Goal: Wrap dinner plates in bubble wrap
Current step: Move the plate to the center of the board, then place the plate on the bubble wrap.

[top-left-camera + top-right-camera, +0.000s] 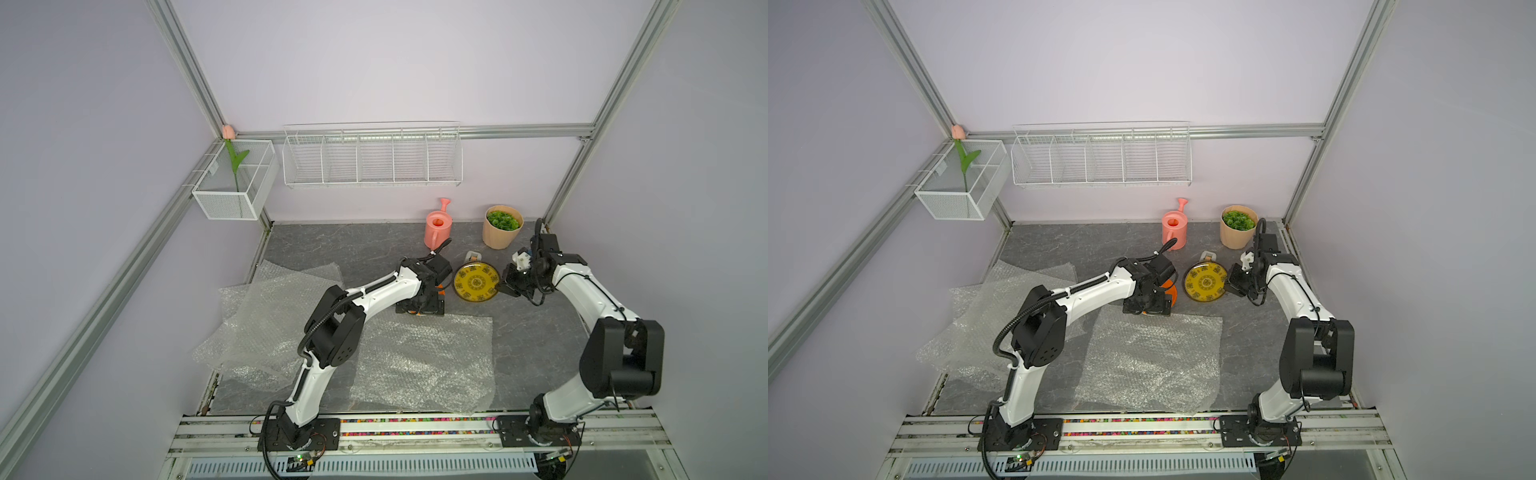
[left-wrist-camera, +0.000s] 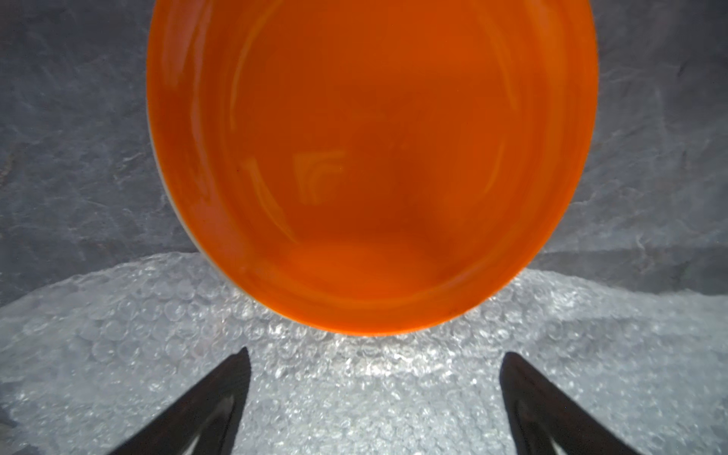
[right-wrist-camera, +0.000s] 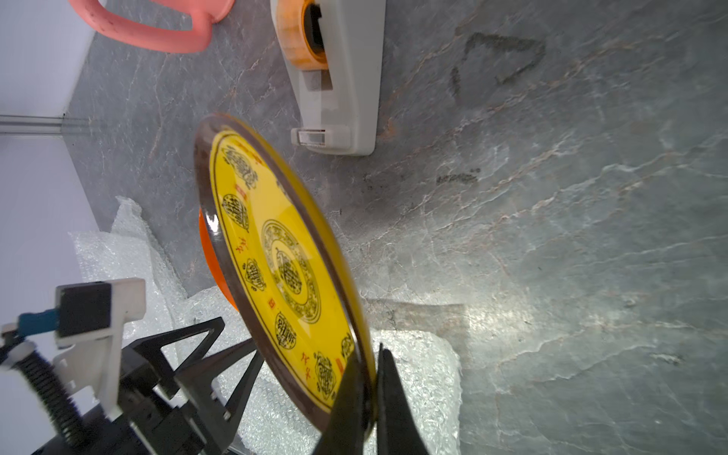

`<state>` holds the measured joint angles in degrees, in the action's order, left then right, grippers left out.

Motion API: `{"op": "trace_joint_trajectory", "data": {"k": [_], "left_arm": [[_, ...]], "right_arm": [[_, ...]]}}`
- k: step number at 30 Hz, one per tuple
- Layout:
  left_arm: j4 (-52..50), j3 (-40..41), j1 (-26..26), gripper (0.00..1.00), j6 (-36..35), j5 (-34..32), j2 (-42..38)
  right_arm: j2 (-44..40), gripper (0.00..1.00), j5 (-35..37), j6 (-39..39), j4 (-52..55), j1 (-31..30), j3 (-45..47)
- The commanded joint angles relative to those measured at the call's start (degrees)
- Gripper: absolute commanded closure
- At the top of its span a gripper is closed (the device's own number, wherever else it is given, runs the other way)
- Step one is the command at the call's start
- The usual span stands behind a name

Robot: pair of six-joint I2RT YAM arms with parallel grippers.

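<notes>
Bench [image 1: 536, 332] of grey stone look carries bubble wrap sheets [image 1: 424, 361]; one lies flat in the middle. The orange plate [image 2: 374, 157] rests with one edge on this sheet, before the left jaws, which are released and wide apart. The right jaws clench the rim of the tilted yellow plate [image 1: 476, 282].

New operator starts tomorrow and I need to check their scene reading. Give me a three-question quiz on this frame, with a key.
1. Fill in: one edge of the orange plate lies over the ___.
2. True or false: the left gripper is shut on the orange plate.
3. The right gripper holds: A the tape dispenser; B the yellow plate; C the watering can.
Key: 1 bubble wrap. 2 false, its jaws stand open, off the plate. 3 B, pinched at the rim.
</notes>
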<state>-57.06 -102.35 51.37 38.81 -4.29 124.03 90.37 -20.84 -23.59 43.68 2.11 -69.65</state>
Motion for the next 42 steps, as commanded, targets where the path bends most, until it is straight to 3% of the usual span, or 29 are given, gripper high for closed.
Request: {"op": "trace_joint_trajectory", "data": {"k": [1,16,21,25,35,42], "left_arm": [[-0.14,-3.42,-0.06,0.01,1.99,-2.68,3.68],[-3.92,-13.47,-4.36,0.01,1.3,-7.33,11.55],[-7.99,-22.21,-6.78,0.01,-1.44,-8.37,15.33],[-9.82,-25.5,-6.9,0.0,-3.2,-6.12,13.31],[-6.24,-6.97,-6.99,0.02,-4.76,-1.69,-5.13],[-1.07,10.15,-6.99,0.03,-3.63,-0.22,-14.89]], "right_arm": [[-2.36,0.93,-1.74,1.8,1.49,0.52,1.17],[-4.91,0.93,-3.03,2.23,2.98,1.67,1.1],[-7.31,0.93,-6.6,1.5,3.7,1.37,2.53],[-9.86,0.93,-11.27,-0.22,3.05,-2.14,7.54],[-12.39,0.93,-10.8,-13.72,-10.94,-25.89,22.68],[-9.29,0.93,-7.45,-17.01,-16.39,-34.66,27.11]]}}
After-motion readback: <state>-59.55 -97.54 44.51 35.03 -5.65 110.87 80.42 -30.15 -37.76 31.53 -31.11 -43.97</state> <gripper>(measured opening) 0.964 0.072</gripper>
